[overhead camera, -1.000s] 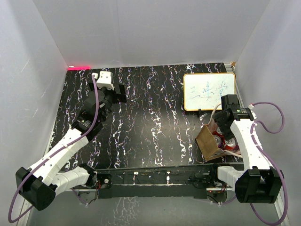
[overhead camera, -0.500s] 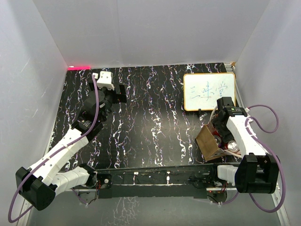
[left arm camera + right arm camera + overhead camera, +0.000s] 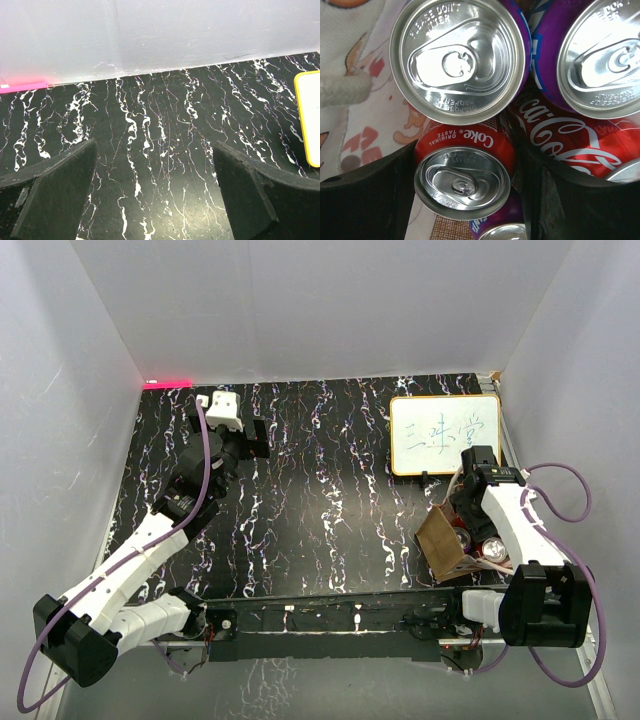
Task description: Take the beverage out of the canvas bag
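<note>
The tan-brown canvas bag stands at the right near edge of the table, with several drink cans inside. My right gripper reaches down into its mouth. In the right wrist view the right gripper has its jaws against both sides of an upright red Coke can. Around it stand a purple can, another purple can and a red Coca-Cola can. A cream handle lies at the left. My left gripper hangs open and empty over the far left of the table.
A white board with blue writing lies behind the bag, and its yellow edge shows in the left wrist view. White walls enclose the black marbled table. A pink strip lies at the far left corner.
My right arm has drawn in and lowered its gripper deeper into the bag. In the last half second it has barely moved. The left arm has not moved.
</note>
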Available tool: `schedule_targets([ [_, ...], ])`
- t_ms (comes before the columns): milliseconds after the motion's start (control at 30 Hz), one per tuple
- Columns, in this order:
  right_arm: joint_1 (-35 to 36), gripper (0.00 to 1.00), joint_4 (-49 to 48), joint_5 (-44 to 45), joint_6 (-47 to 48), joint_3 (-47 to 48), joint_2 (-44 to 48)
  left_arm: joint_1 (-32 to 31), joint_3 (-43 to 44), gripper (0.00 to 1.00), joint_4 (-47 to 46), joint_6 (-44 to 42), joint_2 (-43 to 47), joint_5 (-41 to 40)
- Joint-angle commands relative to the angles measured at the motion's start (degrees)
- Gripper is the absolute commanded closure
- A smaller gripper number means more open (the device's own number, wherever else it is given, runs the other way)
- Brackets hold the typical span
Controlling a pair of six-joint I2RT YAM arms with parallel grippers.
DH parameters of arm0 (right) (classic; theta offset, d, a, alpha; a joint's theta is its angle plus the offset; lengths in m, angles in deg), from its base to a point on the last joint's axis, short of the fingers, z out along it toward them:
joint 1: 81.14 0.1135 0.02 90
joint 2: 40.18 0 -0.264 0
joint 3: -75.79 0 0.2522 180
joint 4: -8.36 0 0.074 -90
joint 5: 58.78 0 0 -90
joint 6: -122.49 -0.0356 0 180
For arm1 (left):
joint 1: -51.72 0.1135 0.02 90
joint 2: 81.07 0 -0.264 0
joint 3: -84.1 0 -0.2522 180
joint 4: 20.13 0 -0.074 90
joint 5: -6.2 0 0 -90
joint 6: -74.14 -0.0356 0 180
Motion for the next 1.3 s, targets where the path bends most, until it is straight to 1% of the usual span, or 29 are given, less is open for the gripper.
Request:
schedule_targets([
  [0, -0.2, 0.49, -0.9, -0.2, -1.2, 2.8, 3.2, -0.4, -0.5, 0.03, -1.9, -0.3, 0.5, -0.5],
  [100, -0.2, 0.57, 0.8, 0.0, -0.2, 5.1, 4.0, -0.4, -0.5, 0.03, -1.9, -0.2, 0.4, -0.4],
  [233, -0.2, 0.63, 4.1, 0.1, 1.0, 9.1, 4.9, -0.4, -0.4, 0.03, -1.9, -0.1, 0.2, -0.2],
  [333, -0.2, 0.66, 5.3, -1.7, 4.1, 11.2, 5.8, -0.4, -0.5, 0.03, -1.9, 0.0, 0.0, -0.2],
  [367, -0.2, 0.70, 5.6, -2.2, 5.2, 11.6, 6.3, -0.4, -0.5, 0.03, -1.9, 0.0, 0.0, -0.1],
  [433, -0.2, 0.81, 6.5, -2.8, 6.7, 11.9, 7.4, -0.4, -0.3, 0.03, -1.9, 0.0, -0.1, -0.2],
  [567, -0.2, 0.91, 6.8, -3.1, 10.0, 11.2, 10.9, -0.4, -0.3, 0.03, -1.8, 0.1, -0.3, -0.2],
  [800, -0.2, 0.93, 0.7, -4.4, 19.7, 10.5, 22.0, -0.4, -0.3, 0.03, -1.6, 0.3, -0.6, 0.0],
  [933, -0.2, 0.93, -2.8, -3.9, 22.0, 10.8, 28.2, -0.4, -0.4, 0.03, -1.6, 0.4, -0.6, 0.0],
  [1133, -0.2, 0.93, -5.0, -1.0, 24.8, 10.0, 35.6, -0.5, -0.4, 0.03, -1.6, 0.4, -0.6, 0.0],
  [1267, -0.1, 0.93, -7.4, -5.1, 27.2, 11.1, 39.1, -0.6, -0.3, 0.03, -1.6, 0.4, -0.6, -0.2],
])
